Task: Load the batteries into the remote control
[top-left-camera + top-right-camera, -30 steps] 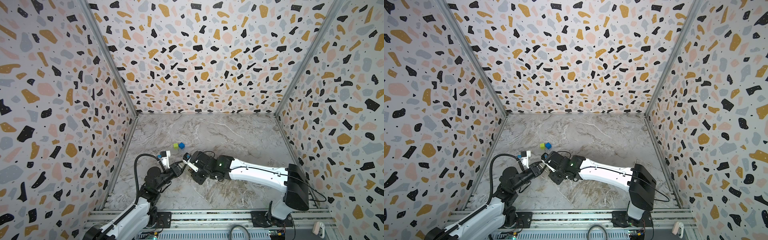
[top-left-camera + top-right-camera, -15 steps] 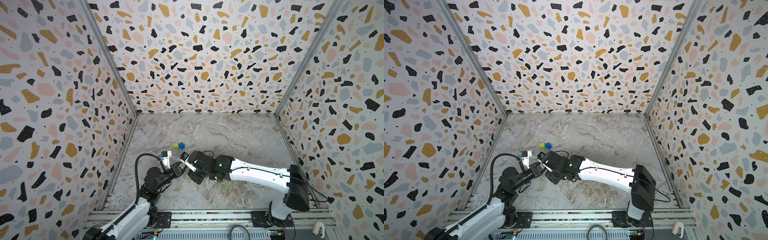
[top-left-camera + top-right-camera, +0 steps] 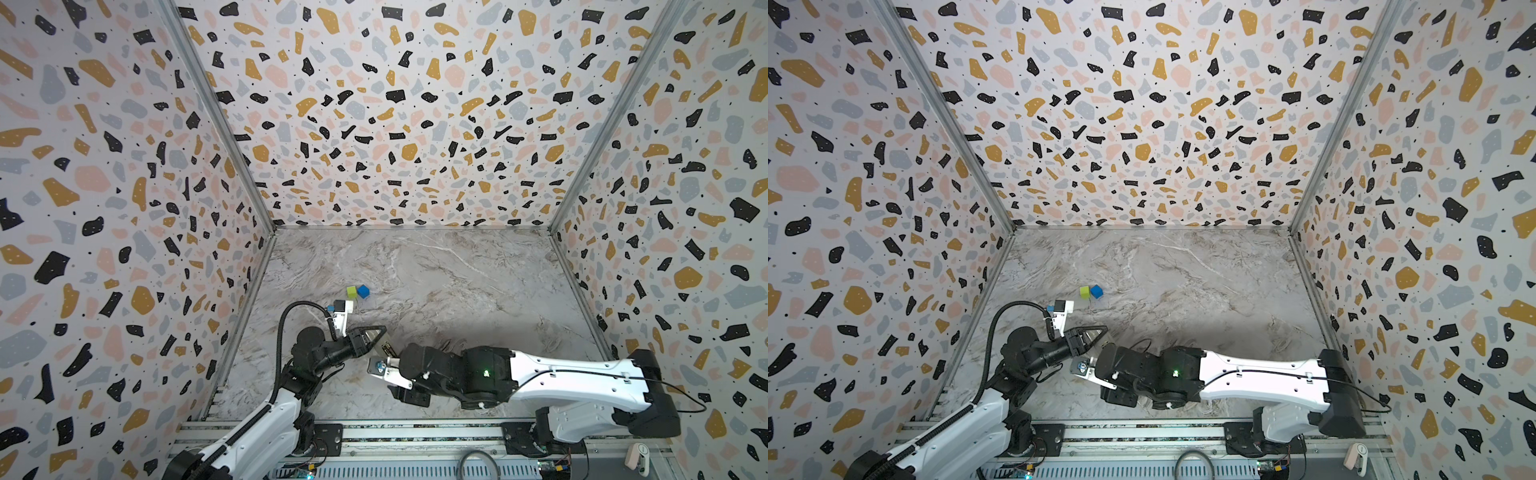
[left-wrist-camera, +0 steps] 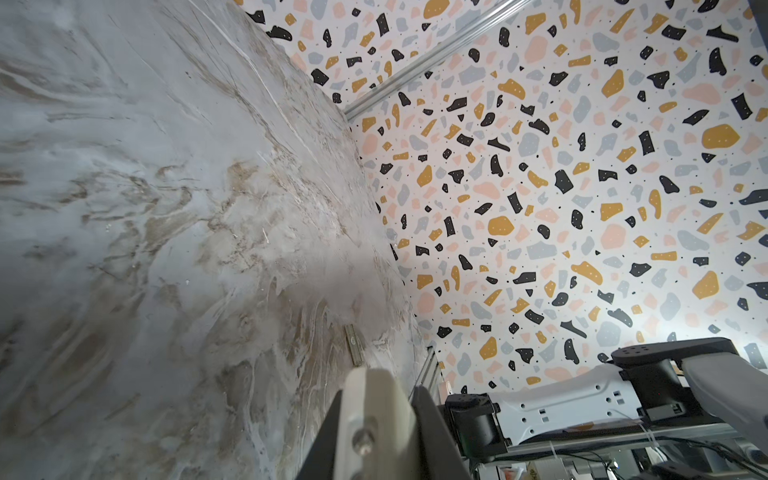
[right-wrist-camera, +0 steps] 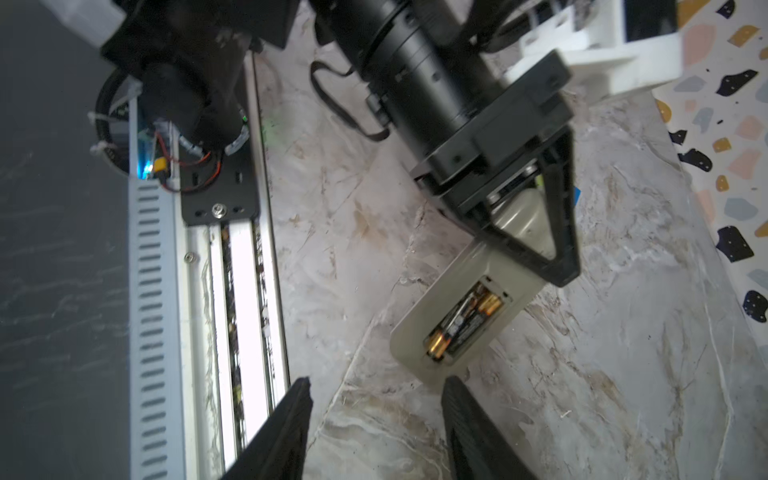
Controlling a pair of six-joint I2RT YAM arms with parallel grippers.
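The white remote control (image 5: 409,357) lies back-up, one end clamped in my left gripper (image 5: 536,232), which is shut on it. Its battery bay is uncovered, and both batteries (image 5: 461,320) sit side by side inside, their gold ends showing. My right gripper (image 5: 380,415) is open just short of the remote's free end, with nothing between its fingers (image 5: 469,424). In a top view, the left gripper (image 3: 372,336) and the right gripper (image 3: 388,359) meet near the front left, with a sliver of the remote (image 3: 383,349) between them. The left wrist view shows the remote's edge (image 4: 374,415) between shut jaws.
A green cube (image 3: 351,291) and a blue cube (image 3: 363,291) sit together behind the left gripper. A small flat strip (image 4: 353,345) lies on the marble table (image 3: 457,282). The metal rail (image 5: 249,291) runs along the front edge, close to the right gripper. Patterned walls enclose three sides.
My right gripper's jaws have widened, and it has drawn back a little from the remote toward the front. The left gripper and the remote have shifted a little to the right.
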